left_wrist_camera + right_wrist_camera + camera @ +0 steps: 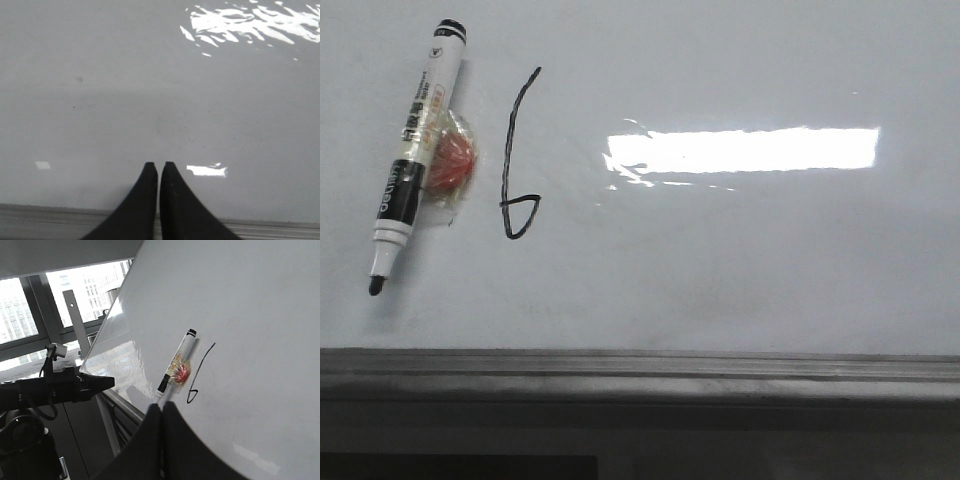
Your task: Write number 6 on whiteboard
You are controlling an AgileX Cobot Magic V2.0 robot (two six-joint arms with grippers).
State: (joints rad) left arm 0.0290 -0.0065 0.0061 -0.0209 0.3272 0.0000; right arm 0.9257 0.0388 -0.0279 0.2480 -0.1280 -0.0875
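Note:
The number 6 (519,160) is drawn in thin black stroke on the whiteboard (740,270), left of the bright reflection. It also shows in the right wrist view (199,375). A black-and-white marker pen (415,150) lies uncapped on the board left of the 6, tip toward the frame, with a red wrapped lump (450,165) stuck to it. My left gripper (158,166) is shut and empty over bare board near its frame. My right gripper (162,406) is shut and empty, raised off the board, with the pen (177,369) beyond its tips.
The whiteboard's dark grey frame edge (640,365) runs along the bottom of the front view. In the right wrist view the left arm (55,385) and a metal post (80,325) stand beside the board, with windows behind.

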